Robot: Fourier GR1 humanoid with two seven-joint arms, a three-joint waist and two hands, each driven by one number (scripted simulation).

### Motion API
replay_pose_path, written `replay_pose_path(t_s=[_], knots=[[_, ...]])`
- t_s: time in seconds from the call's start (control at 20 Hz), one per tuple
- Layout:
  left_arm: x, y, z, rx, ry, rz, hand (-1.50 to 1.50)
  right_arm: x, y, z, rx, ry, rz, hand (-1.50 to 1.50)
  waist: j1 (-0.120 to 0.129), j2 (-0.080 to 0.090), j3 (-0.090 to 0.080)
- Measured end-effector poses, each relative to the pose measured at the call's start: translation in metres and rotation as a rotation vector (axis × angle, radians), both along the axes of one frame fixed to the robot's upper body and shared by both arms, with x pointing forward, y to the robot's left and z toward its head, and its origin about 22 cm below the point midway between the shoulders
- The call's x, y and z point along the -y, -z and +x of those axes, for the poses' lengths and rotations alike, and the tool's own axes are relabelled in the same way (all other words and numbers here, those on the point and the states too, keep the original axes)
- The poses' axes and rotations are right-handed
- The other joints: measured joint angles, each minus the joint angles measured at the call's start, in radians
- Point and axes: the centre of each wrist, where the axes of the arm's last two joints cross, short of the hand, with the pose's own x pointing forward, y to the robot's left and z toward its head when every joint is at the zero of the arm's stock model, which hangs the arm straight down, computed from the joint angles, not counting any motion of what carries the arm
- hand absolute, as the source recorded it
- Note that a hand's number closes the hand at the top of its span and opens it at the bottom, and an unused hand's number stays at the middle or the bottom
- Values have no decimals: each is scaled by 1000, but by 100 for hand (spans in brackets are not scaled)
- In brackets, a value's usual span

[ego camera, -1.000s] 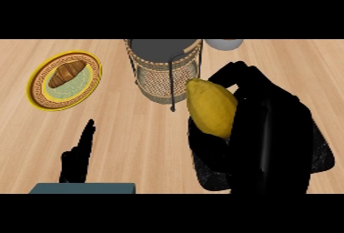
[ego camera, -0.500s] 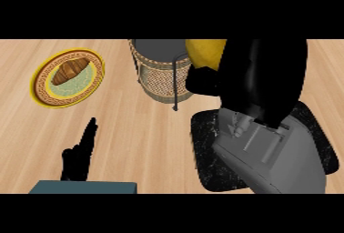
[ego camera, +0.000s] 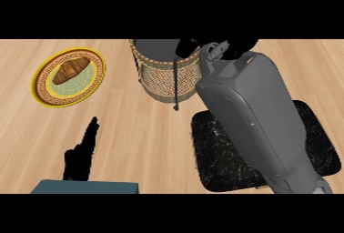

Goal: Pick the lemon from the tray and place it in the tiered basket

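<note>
Our right hand (ego camera: 218, 45) reaches over the basket (ego camera: 164, 73), mostly cut off at the top; we cannot tell its fingers' state or see the lemon. Our left hand (ego camera: 82, 152) rests open. The tray (ego camera: 222, 150) lies under our forearm.

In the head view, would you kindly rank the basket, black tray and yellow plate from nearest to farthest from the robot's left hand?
From the left hand, low at the left:
1. Yellow plate, up at the left.
2. Basket, top centre.
3. Black tray, to the right.
</note>
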Motion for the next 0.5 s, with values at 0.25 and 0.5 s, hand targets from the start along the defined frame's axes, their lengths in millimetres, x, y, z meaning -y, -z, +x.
replay_pose_path(t_s=[0.25, 0.5], knots=[[-2, -2, 2, -11, 7, -9, 0, -8, 16, 27, -69, 19, -23, 150, 1, 1, -1], [1, -1, 2, -8, 2, -1, 0, -9, 37, 46, -100, 48, -4, 150, 4, -3, 0]])
